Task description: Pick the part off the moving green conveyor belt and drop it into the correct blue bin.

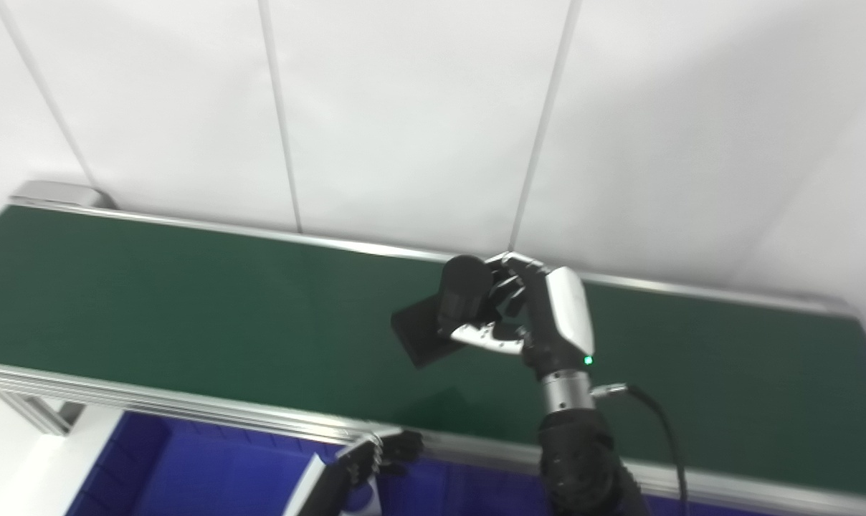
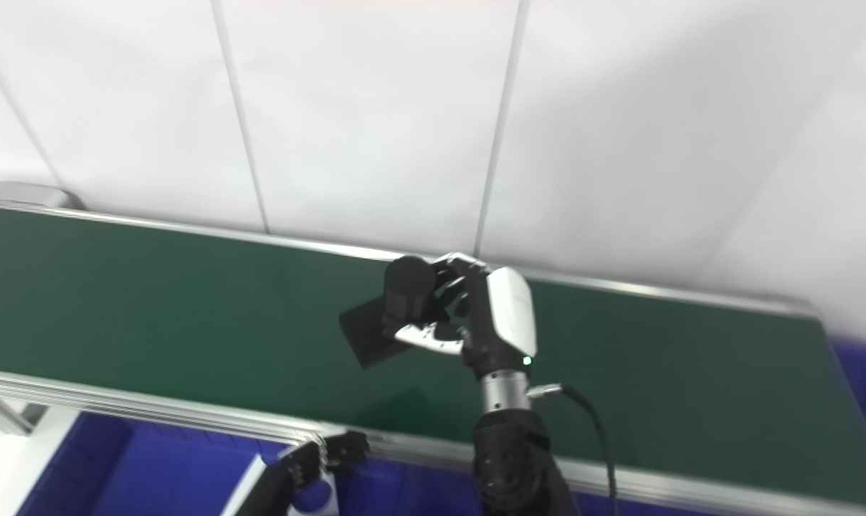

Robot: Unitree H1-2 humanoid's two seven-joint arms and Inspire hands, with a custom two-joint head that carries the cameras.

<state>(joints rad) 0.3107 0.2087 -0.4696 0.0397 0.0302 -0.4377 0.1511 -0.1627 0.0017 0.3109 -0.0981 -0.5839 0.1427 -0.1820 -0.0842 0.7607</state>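
Your right hand (image 1: pixel 526 315) has its fingers (image 1: pixel 501 338) clamped on the part (image 1: pixel 444 315), and that black part sits raised above the green conveyor belt (image 1: pixel 153 301), about over the middle of the belt's width, with a faint shadow on the green below it. The part reads as a dark cylinder joined to a flat rectangular plate that sticks out to the left and hangs tilted. Judge it as rigid and fairly light, hard plastic or metal, not something that will crush, though its smooth black surfaces could slide if the hold loosens. The grip is on the cylinder end, which puts the plate out to one side as a lever; expect it to want to swing or rotate as you carry, so keep the wrist steady and the squeeze firm. Taking hold nearer where cylinder meets plate would tame that, but re-gripping in the air risks a drop. Your left hand (image 1: pixel 379 455) waits low at the near rail of the belt, fingers curled inward on nothing as far as the dim view shows, though it is too dark there to be sure. The blue bin (image 1: pixel 189 473) shows below the near rail, with more blue at the far right edge; which bin is correct cannot be told from here.
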